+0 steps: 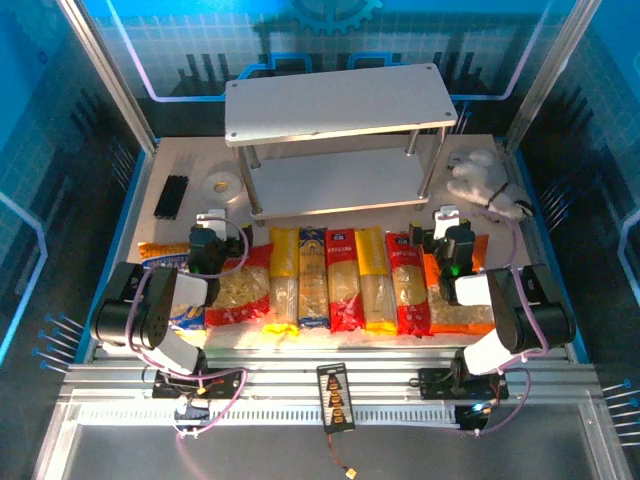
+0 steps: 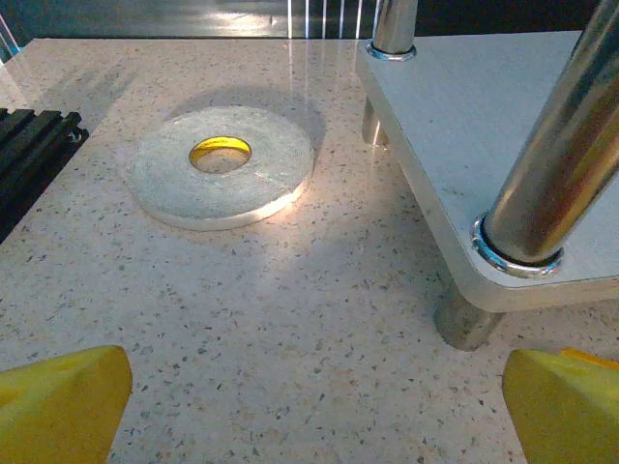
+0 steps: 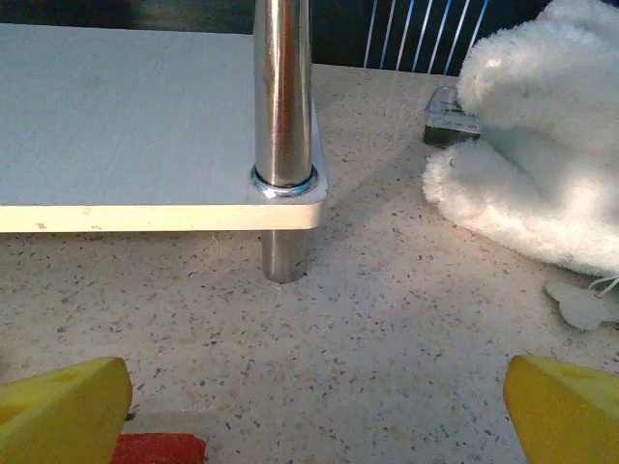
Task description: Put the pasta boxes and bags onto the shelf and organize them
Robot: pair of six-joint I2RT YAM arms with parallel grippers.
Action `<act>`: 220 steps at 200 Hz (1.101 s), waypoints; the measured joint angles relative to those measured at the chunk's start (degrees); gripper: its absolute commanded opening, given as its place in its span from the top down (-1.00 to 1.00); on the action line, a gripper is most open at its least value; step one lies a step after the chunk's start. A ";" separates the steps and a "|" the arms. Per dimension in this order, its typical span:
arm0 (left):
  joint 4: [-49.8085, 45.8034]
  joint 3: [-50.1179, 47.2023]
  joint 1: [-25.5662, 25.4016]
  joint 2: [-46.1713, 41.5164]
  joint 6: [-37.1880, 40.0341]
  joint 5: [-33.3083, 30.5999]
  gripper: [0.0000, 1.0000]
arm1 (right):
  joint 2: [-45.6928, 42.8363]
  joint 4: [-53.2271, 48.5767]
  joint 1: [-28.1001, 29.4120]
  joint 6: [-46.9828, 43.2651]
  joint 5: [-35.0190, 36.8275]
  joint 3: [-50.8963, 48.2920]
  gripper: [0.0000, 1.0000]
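The two-tier grey shelf (image 1: 335,100) stands at the back middle with both boards bare. Several long pasta boxes (image 1: 343,280) lie side by side in front of it: yellow, blue-and-yellow, red, yellow, red. A red bag (image 1: 245,288) lies at the left end of the row and an orange bag (image 1: 458,302) at the right end. My left gripper (image 1: 212,222) hovers open above the table beside the shelf's front left post (image 2: 542,174), its yellow fingertips (image 2: 63,406) wide apart. Open too, my right gripper (image 1: 447,218) faces the front right post (image 3: 283,97); a red pack's edge (image 3: 160,449) shows below.
A clear tape roll (image 2: 222,164) and a black bar (image 1: 172,197) lie left of the shelf. A white plush toy (image 3: 542,145) sits right of it. Another orange-yellow pack (image 1: 160,250) lies at the far left. A small cabled board (image 1: 335,397) rests on the front rail.
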 measured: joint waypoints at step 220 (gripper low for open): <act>-39.52 18.27 -14.99 -31.30 -8.41 0.22 -0.30 | -26.08 -47.25 7.19 6.45 -7.52 22.67 -0.82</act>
